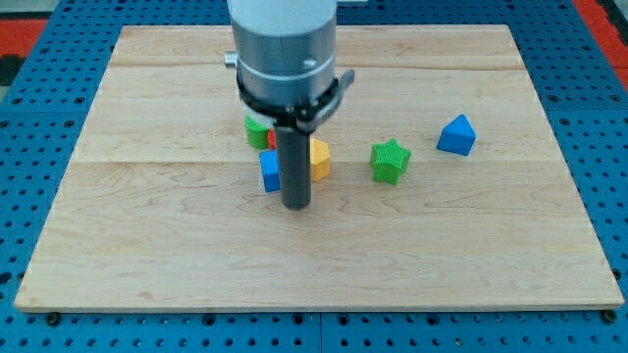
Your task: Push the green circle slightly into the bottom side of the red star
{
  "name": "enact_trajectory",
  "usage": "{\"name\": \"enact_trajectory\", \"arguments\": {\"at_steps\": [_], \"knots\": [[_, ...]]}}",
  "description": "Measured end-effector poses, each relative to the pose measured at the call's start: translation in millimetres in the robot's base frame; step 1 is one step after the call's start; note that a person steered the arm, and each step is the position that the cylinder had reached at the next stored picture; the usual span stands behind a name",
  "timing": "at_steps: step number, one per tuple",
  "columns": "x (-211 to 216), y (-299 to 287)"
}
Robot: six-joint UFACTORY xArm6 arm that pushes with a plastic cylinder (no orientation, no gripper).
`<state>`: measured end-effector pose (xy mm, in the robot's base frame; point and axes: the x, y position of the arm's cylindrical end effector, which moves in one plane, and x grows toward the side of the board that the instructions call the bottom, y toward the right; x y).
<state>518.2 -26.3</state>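
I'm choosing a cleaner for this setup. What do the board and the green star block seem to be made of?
The board looks like pale wood with a matte finish: grain lines and plank seams show across it. The green star block looks like plastic, possibly 3D-printed: flat saturated colour, faint ridges on its sides. My tip rests well to the view's left of the star.

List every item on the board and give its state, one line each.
My tip: down on the board, just below the cluster of blocks.
Green circle: mostly in view beside the arm.
Red block: barely showing, shape unclear.
Blue block: beside the rod, on the view's left.
Yellow block: beside the rod, on the view's right.
Green star: standing alone.
Blue house-shaped block: standing alone.
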Motion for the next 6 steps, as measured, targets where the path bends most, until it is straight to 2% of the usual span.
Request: {"name": "enact_trajectory", "arguments": {"at_steps": [1, 2, 3, 6], "knots": [[-8, -60], [-56, -62], [-81, -63], [-113, -49]]}}
